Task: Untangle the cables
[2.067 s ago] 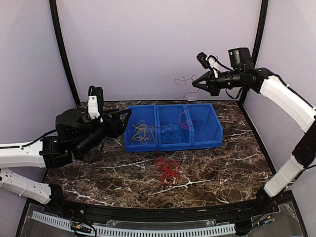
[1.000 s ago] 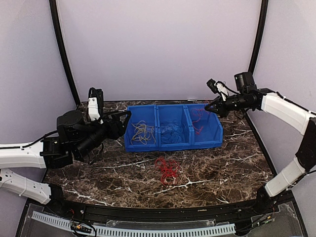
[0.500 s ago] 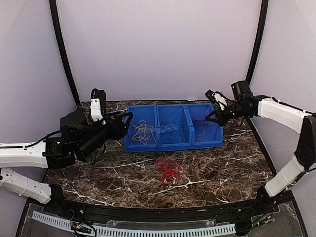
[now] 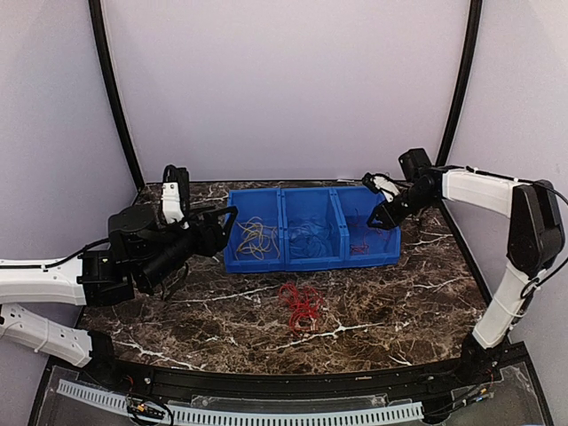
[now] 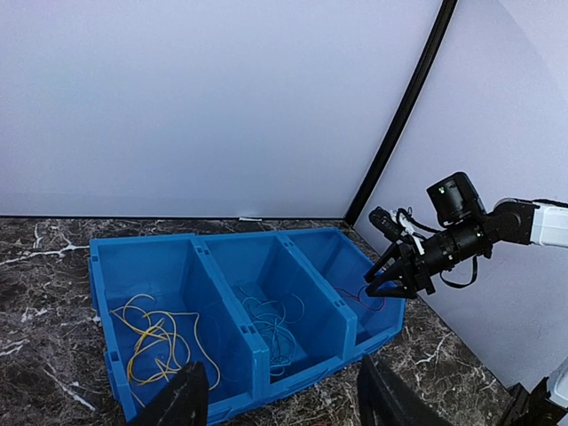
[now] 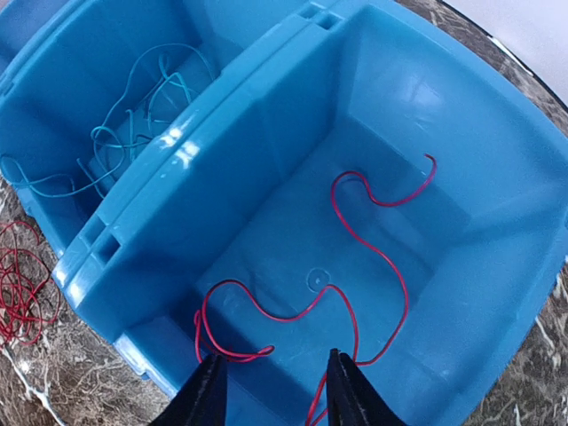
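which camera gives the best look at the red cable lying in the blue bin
Right wrist view: it looks straight down into the blue bin, so the red cable shows nearly whole, curls and all. Top external shows only a small red smudge; left wrist shows just a faint strand from afar.

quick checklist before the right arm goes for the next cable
1. Right hand open above the bin's right compartment: ok
2. Red cable lying inside that compartment: ok
3. Cable clear of the fingers: cannot tell, one end runs right beside a finger
4. Yellow cables in the left compartment, blue cables in the middle, unmixed: ok
5. Red pile on the table sorted: not ok
6. Left hand open, empty, beside the bin: ok
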You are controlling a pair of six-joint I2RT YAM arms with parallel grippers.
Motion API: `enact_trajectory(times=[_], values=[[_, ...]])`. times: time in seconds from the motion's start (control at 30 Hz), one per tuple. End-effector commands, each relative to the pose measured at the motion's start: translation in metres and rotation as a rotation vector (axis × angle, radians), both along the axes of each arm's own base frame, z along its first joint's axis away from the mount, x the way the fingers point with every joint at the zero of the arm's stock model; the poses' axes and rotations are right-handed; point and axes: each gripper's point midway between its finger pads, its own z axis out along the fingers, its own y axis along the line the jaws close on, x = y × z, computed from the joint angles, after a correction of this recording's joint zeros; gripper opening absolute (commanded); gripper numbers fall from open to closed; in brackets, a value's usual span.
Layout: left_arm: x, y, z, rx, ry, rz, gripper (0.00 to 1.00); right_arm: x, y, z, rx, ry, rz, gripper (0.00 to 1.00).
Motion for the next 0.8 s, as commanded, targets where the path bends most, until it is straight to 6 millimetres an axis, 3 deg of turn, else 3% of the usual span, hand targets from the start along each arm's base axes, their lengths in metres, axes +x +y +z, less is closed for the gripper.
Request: enact_trajectory(times=[0.0, 0.2, 0.3, 0.4, 0.53, 0.63, 0.77], values=[[-0.001, 0.005, 0.000, -0.011, -0.006, 0.016, 0.60, 0.003, -0.020, 0.033, -0.076, -0.093, -0.049, 0.45], [0.002, -0.003, -0.006, 0.024, -0.005, 0.001, 0.60, -0.009, -0.036, 0.053, -0.143, -0.120, -0.071, 0.53], [0.002, -0.007, -0.015, 0.048, 0.013, -0.011, 0.60, -0.018, -0.033, 0.070, -0.117, -0.141, -0.048, 0.54], [0.002, -0.011, -0.029, 0.070, 0.046, -0.024, 0.60, -0.039, -0.012, 0.088, -0.027, -0.171, 0.079, 0.53], [-0.001, -0.014, -0.058, 0.112, 0.113, -0.044, 0.60, -0.083, 0.028, 0.098, 0.068, -0.211, 0.324, 0.42], [-0.006, -0.016, -0.079, 0.133, 0.151, -0.070, 0.58, -0.120, 0.061, 0.090, 0.084, -0.222, 0.503, 0.41], [-0.013, -0.020, -0.108, 0.158, 0.209, -0.114, 0.54, -0.151, 0.097, 0.065, 0.074, -0.172, 0.636, 0.40]])
